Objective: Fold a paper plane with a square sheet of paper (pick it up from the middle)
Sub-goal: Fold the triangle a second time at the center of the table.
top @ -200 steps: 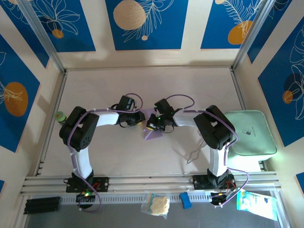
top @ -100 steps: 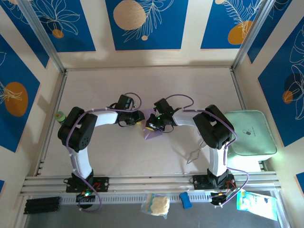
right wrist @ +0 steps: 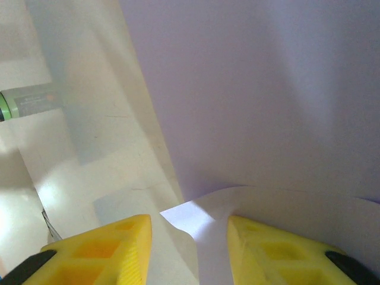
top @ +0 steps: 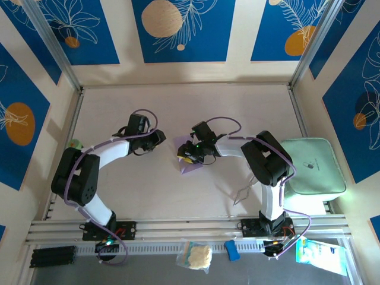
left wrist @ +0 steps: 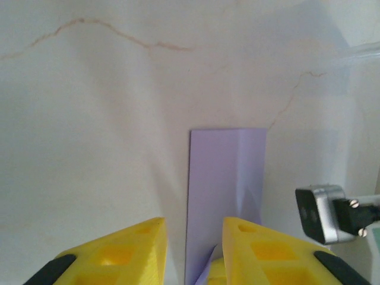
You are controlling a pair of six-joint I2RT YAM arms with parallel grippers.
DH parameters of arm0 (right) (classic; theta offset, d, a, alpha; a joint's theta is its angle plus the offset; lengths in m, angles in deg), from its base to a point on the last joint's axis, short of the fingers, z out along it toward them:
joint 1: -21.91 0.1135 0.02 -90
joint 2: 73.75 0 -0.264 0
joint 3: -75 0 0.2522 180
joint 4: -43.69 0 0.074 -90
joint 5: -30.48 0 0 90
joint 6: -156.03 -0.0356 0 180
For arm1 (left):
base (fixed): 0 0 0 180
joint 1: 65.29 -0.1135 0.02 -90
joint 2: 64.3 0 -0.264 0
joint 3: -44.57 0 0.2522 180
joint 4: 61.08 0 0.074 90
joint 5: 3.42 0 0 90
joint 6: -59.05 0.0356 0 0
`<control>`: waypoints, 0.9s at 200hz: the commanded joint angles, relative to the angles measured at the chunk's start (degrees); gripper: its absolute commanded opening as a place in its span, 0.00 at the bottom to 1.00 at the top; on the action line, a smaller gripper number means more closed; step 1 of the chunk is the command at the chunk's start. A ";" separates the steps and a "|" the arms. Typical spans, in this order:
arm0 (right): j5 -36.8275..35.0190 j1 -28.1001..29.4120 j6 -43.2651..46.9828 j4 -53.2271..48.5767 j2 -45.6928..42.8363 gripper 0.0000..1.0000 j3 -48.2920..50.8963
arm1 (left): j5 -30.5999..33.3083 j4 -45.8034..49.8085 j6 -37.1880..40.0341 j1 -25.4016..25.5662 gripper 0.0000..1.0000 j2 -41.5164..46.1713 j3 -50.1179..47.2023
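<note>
Well right of purple paper [top: 192,168], mint tray [top: 320,178]

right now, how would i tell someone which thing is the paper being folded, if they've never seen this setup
Start at the pale table; near its middle, partly under the right gripper, lies the folded lavender paper sheet. It is thin, flat and creased, unlike the bulky mint-green tray at the table's right edge.

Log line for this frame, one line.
step: folding | paper: creased, on table | left gripper: apart from paper, jaws open | right gripper: over paper, jaws open
</note>
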 commanded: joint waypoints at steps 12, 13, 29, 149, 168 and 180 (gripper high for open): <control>-2.31 -0.06 0.02 -4.82 2.20 0.37 0.63 | -3.94 0.40 -0.87 2.19 0.28 1.79 -2.09; -2.36 -0.06 0.01 -4.87 2.17 0.37 0.63 | -4.03 0.39 -0.89 2.29 0.28 1.77 -2.14; -2.96 -0.07 0.07 -5.43 2.22 0.29 0.68 | -4.60 0.04 -1.31 3.96 0.24 1.68 -2.63; -3.46 -0.12 0.68 -8.08 2.47 0.04 0.19 | -4.62 0.26 -1.49 11.72 0.08 -6.32 0.93; -3.38 -0.17 0.62 -8.08 2.34 0.04 0.23 | -4.46 0.19 -1.40 12.04 0.08 -7.50 1.70; -3.28 -0.15 0.65 -7.99 2.31 0.03 0.26 | -4.09 0.68 -1.22 12.12 0.08 -8.20 2.17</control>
